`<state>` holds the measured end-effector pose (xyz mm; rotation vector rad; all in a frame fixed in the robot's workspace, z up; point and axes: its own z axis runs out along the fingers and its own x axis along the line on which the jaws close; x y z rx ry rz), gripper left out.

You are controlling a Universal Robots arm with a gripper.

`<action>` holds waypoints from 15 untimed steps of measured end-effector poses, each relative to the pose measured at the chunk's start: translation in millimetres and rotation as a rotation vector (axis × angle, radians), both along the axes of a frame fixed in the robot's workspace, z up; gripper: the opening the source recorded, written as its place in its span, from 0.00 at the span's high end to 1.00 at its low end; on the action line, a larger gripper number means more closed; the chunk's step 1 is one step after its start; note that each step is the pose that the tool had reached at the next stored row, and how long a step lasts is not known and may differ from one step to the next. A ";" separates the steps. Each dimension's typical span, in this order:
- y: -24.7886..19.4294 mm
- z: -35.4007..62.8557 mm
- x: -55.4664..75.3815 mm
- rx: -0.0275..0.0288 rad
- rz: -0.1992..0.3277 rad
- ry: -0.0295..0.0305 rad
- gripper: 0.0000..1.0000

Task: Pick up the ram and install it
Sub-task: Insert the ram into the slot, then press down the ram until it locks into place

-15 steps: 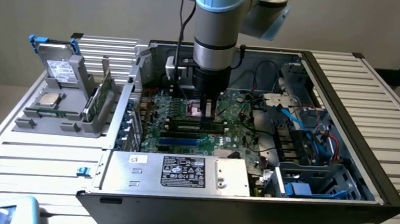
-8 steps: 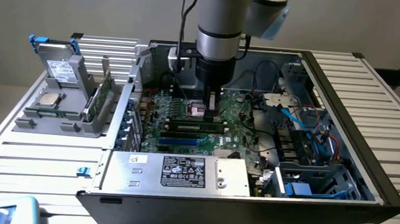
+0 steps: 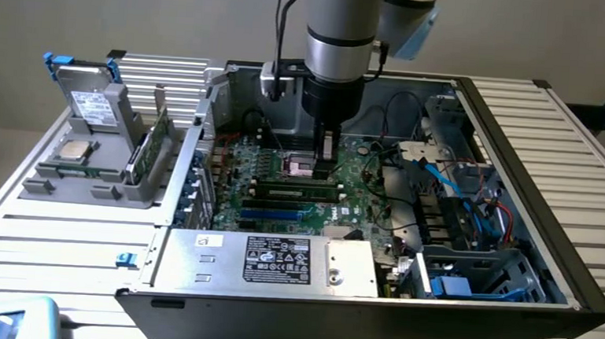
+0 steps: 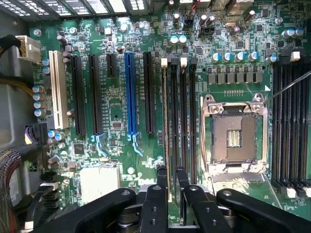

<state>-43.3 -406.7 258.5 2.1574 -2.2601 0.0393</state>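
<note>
The ram (image 3: pixel 291 188) is a long green stick with dark chips. It stands on edge in one of the black slots of the motherboard (image 3: pixel 240 205), inside the open computer case. In the wrist view the ram (image 4: pixel 166 121) appears edge-on as a thin line running along a slot of the motherboard (image 4: pixel 116 97). My gripper (image 3: pixel 326 171) reaches straight down from the arm onto the ram's top edge. Its two black fingers (image 4: pixel 162 187) stand close together on either side of that edge, but my gripper (image 4: pixel 172 182) is not yet shut on the ram.
An empty processor socket (image 4: pixel 234 133) lies right beside the ram slots, with more black slots (image 4: pixel 286 126) beyond it. A silver power supply (image 3: pixel 265 262) and drive cage (image 3: pixel 474 282) fill the case's front. A grey rack (image 3: pixel 81 180) at the exterior view's left holds a drive, a chip and another green board (image 3: pixel 146 148).
</note>
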 end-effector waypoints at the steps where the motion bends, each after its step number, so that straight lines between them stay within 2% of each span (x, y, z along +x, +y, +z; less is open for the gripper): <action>1: 0.0 0.1 0.0 -0.0002 0.000 0.0009 0.79; 9: 0.0 0.0 0.0 -0.0001 0.000 0.0075 0.79; 11: 0.0 0.0 0.0 -0.0001 0.000 0.0086 0.81; 12: 0.0 0.0 0.0 0.0000 0.000 0.0085 0.88; 15: 0.0 0.0 0.0 0.0000 0.000 0.0086 0.89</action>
